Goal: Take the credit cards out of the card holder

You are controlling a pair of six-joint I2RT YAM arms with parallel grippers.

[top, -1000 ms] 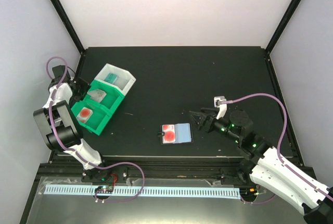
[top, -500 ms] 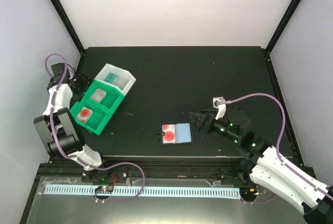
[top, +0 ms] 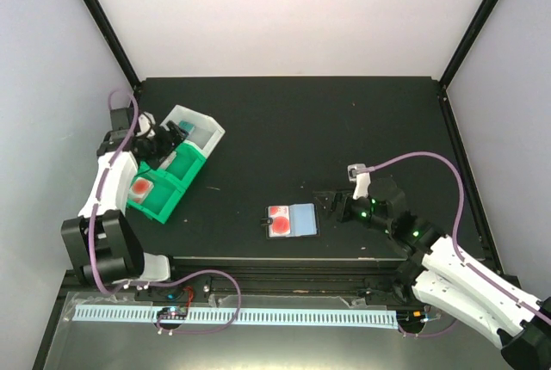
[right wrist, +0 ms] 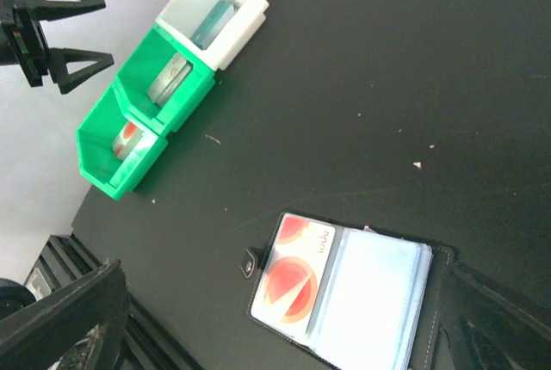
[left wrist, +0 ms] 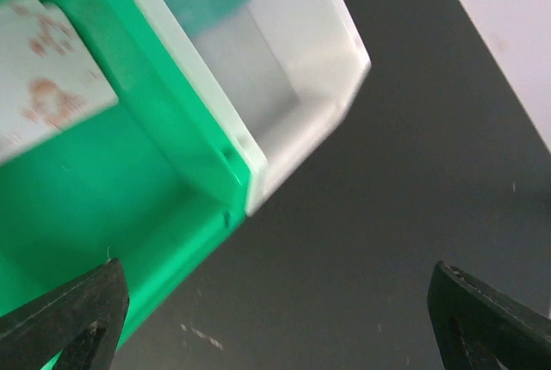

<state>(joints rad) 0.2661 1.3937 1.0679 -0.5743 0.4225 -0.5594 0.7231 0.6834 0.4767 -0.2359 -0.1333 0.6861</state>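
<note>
Card holder lay longways, parallel to the table's near edge, just left of my wide-open right gripper, way nearer than my left gripper, also spread wide.

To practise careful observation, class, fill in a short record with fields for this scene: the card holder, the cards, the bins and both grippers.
card holder: lying open on the black table, clear pockets up
in holder: card with red round marks, in an end pocket
white bin: teal card inside
green bins: two; pale card in one, red-marked card in the other
left gripper: open, empty, above the bins
right gripper: open, empty, beside the holder
</note>
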